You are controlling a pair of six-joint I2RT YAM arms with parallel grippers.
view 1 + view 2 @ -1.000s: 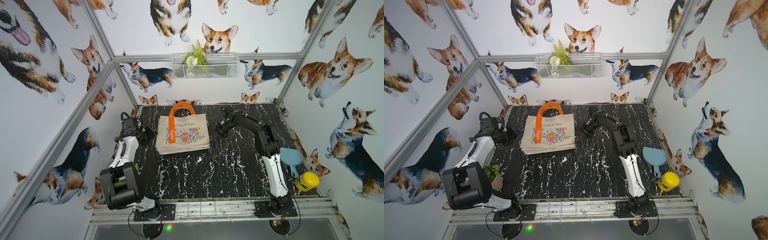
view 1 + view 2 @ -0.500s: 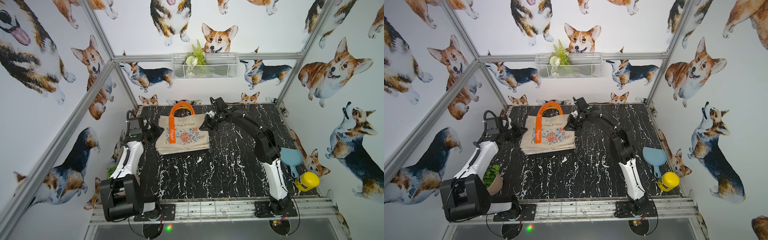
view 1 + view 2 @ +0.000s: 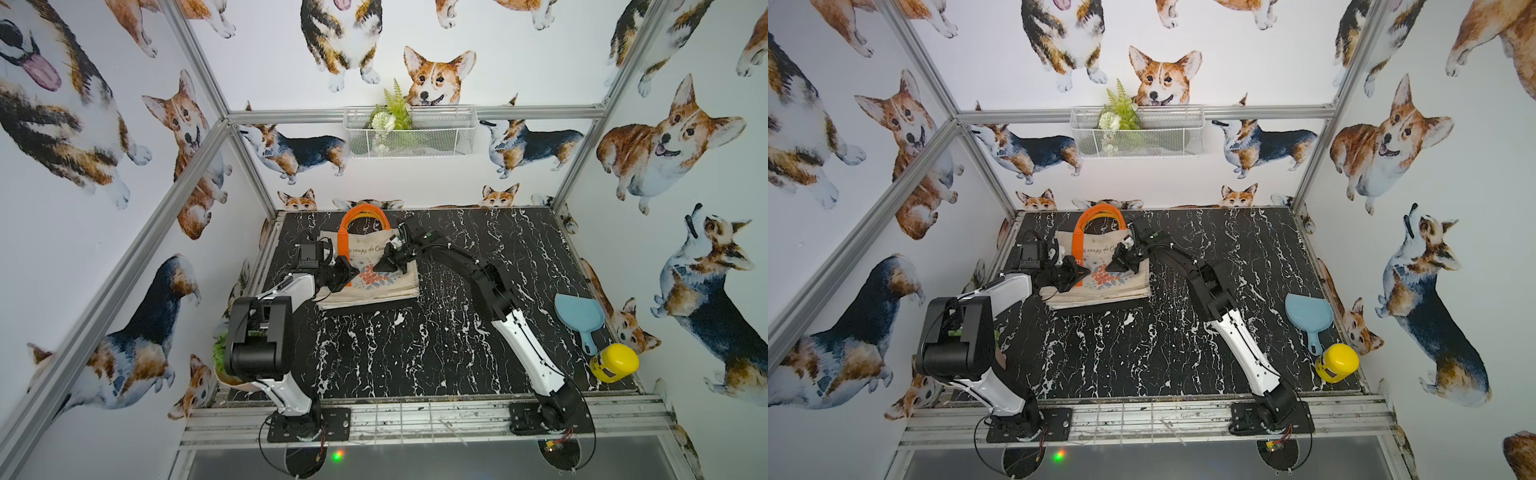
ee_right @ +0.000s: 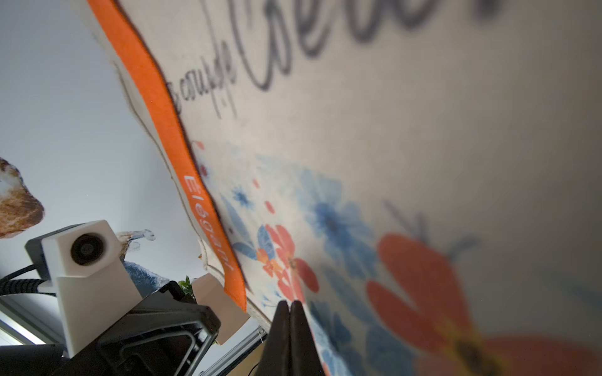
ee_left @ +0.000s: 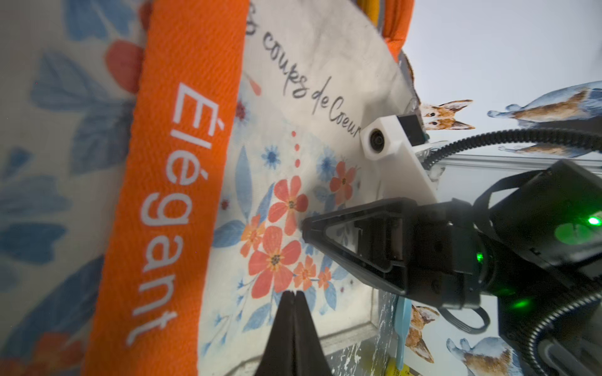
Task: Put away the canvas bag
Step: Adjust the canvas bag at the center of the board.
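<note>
- Swung in from either side since a second ago with left tool [image 3: 352, 272] and right tool [image 3: 381, 266]; now close together over the floral print [image 3: 374, 279], both pressed together, no cloth visibly pinched.
- Leaves canvas bag [image 3: 395, 289] flat at the counter's [image 3: 415, 353] back left, unlifted; putting away wholly undone, probably into wire basket [image 3: 436, 139].
- Counts: one bag, seemingly two orange handles [image 3: 361, 210], one blue dustpan [image 3: 577, 313], one yellow canister [image 3: 615, 362], one basket, two tools.

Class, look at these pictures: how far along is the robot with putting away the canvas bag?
Done: little; the bag lies flat on the table. In hand: the left gripper and right gripper, both shut, are over its flower print. Left: lifting it and stowing it, perhaps in the wall basket.
</note>
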